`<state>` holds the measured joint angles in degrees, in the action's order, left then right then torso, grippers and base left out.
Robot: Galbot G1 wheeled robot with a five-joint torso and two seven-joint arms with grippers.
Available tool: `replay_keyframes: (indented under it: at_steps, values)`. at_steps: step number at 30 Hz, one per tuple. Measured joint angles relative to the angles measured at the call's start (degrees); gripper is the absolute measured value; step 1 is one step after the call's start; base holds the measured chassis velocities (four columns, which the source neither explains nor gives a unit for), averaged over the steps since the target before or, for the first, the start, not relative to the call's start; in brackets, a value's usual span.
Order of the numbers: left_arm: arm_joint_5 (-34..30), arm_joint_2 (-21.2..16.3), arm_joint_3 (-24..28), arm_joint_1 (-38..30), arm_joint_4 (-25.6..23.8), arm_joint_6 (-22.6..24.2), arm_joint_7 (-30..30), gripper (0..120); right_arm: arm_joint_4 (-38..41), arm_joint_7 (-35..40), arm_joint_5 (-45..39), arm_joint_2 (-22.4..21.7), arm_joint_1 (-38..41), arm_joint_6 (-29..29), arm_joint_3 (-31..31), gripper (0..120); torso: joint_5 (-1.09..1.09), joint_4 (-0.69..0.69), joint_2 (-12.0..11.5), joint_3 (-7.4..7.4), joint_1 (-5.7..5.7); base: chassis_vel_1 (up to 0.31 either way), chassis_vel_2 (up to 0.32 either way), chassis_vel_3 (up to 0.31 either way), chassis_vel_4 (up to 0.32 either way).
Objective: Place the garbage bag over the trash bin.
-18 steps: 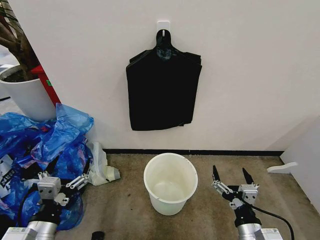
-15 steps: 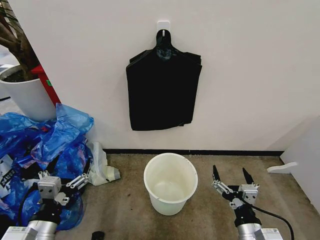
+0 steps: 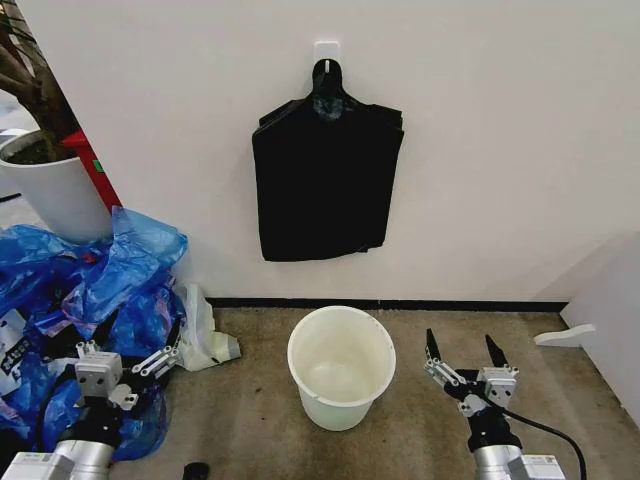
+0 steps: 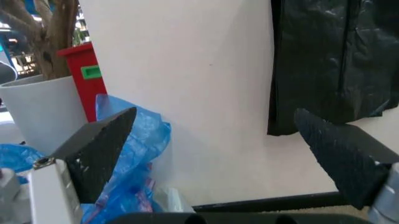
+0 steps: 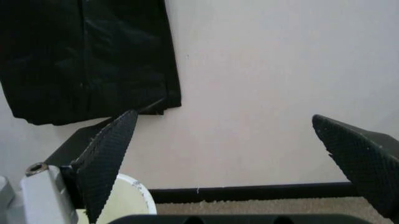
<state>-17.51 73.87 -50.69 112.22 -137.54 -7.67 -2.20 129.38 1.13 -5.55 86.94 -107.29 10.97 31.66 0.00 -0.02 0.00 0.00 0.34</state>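
- The heap of crumpled blue plastic bags (image 3: 85, 300) is being seen piled on the floor at the wall's foot, on the robot's left, under the large white plant pot (image 3: 50, 190).
- The flat black glossy plastic bundle with a narrow neck (image 3: 325, 180) is being held up on the wall by a white hook (image 3: 327, 52), directly above the bin and well apart from it.
- A single loose garbage bag cannot be told apart from this bundle.
- The small round cream-white plastic trash bin (image 3: 341, 366) is being shown upright on the brown floor near the black skirting strip, between the two grippers, uncovered.
- The left gripper (image 3: 119, 361) is being held raised beside the blue bags, its jaws spread wide with nothing between them.
- The right gripper (image 3: 465, 350) is being held well above the bin's height, off to its right, its jaws likewise parted and gripping nothing.
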Motion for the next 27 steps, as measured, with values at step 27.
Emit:
replay_keyframes:
  at_steps: [27]
  values:
    - [-0.90, -1.31, -0.67, -5.97, -0.27, 3.58, 1.05, 100, 3.78, -4.29, -39.29, -5.64, 17.74, -14.85, -6.58, 100, -0.01, 0.00, 0.00, 0.01, 0.00, 0.000, 0.000, 0.000, 0.000]
